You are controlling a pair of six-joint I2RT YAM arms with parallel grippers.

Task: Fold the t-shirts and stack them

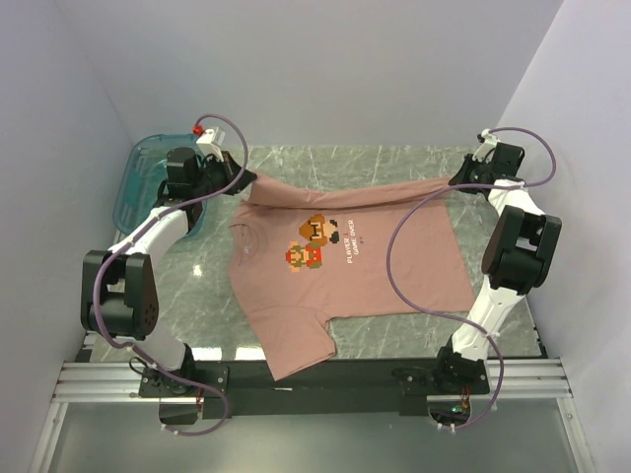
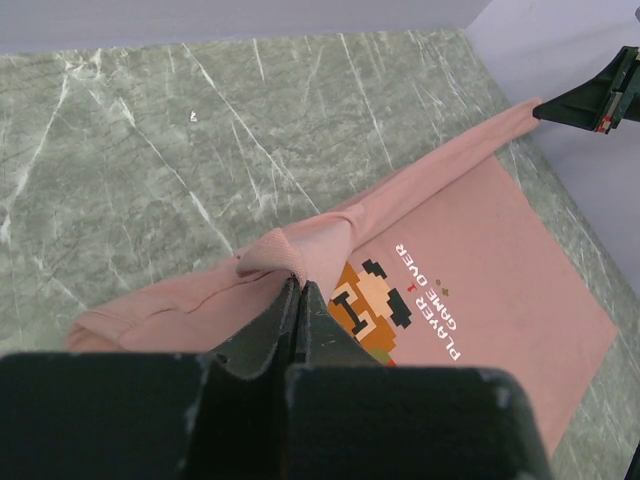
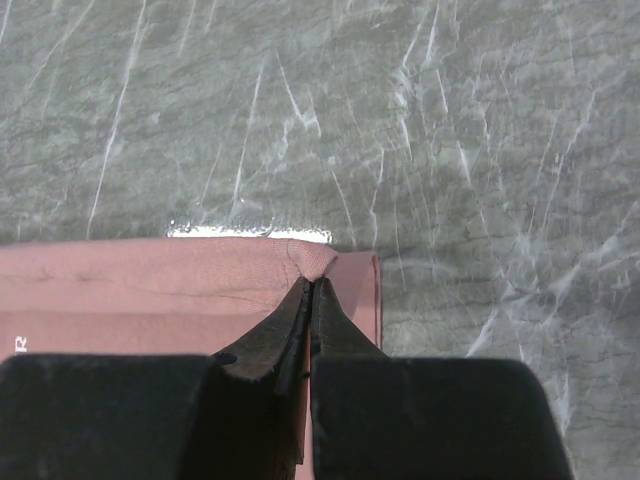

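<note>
The dusty-pink t-shirt with a pixel game figure and white text lies print-up across the grey marble table. Its far edge is lifted and stretched taut between my two grippers. My left gripper is shut on the shirt's far left part, near the shoulder; in the left wrist view its jaws pinch a bunch of pink cloth. My right gripper is shut on the far right corner of the shirt; in the right wrist view its jaws pinch the folded hem. One sleeve hangs toward the table's near edge.
A translucent teal plastic bin stands at the far left, behind my left arm. White walls enclose the table on three sides. A metal rail runs along the near edge. Bare marble lies beyond the lifted edge.
</note>
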